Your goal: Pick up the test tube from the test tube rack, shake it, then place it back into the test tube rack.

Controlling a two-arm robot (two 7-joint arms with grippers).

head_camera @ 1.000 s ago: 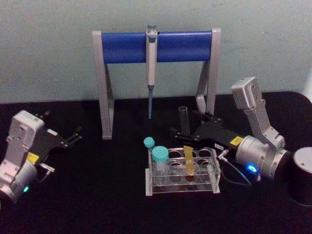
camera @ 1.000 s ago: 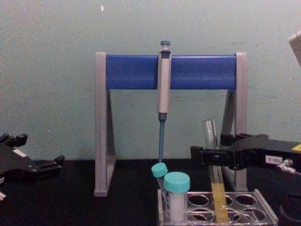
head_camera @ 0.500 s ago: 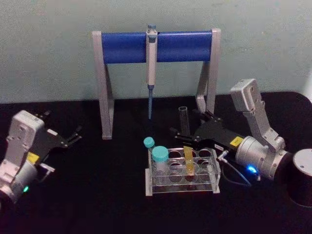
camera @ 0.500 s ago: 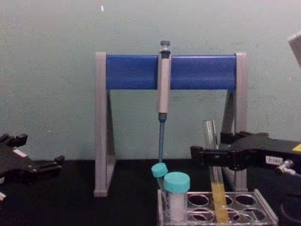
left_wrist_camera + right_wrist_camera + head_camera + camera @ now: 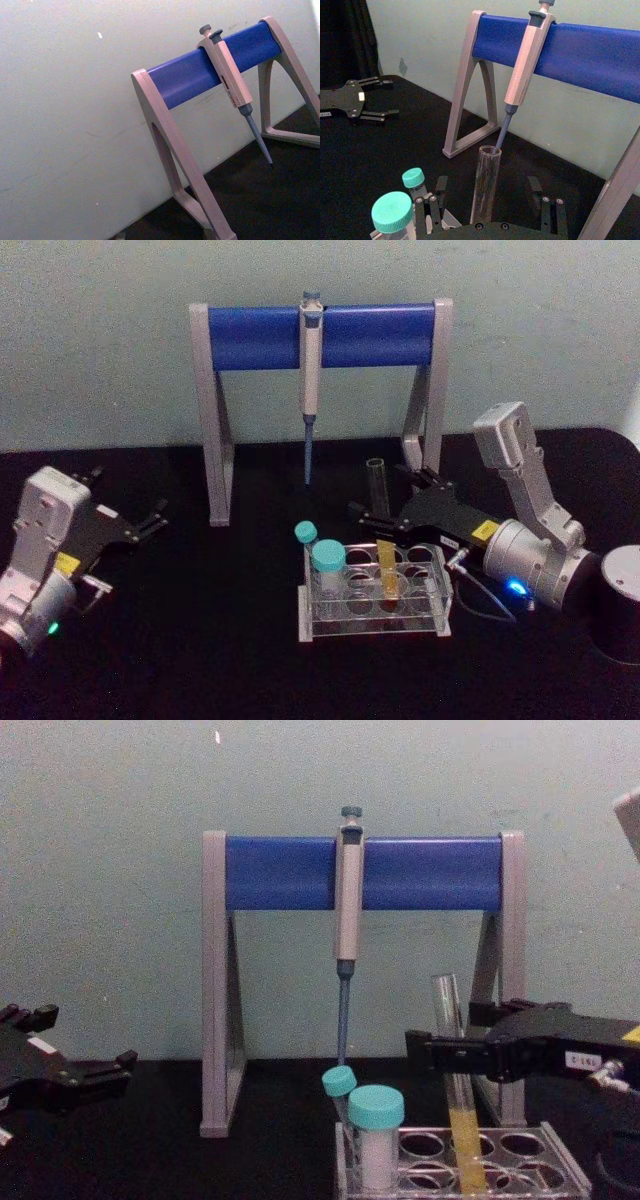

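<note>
Well left of the test tube rack the left gripper rests, jaws spread, while the test tube stands in that rack, probably light, slick, fragile glass, best pinched gently above the yellow liquid, where the right gripper straddles it unclosed.

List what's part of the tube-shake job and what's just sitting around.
Job: test tube, seated in the test tube rack; right pincer, open, straddling the tube.
Idle: pipette on its pipette stand; teal-capped tubes at the rack's left end; left pincer, open, parked far left.
</note>
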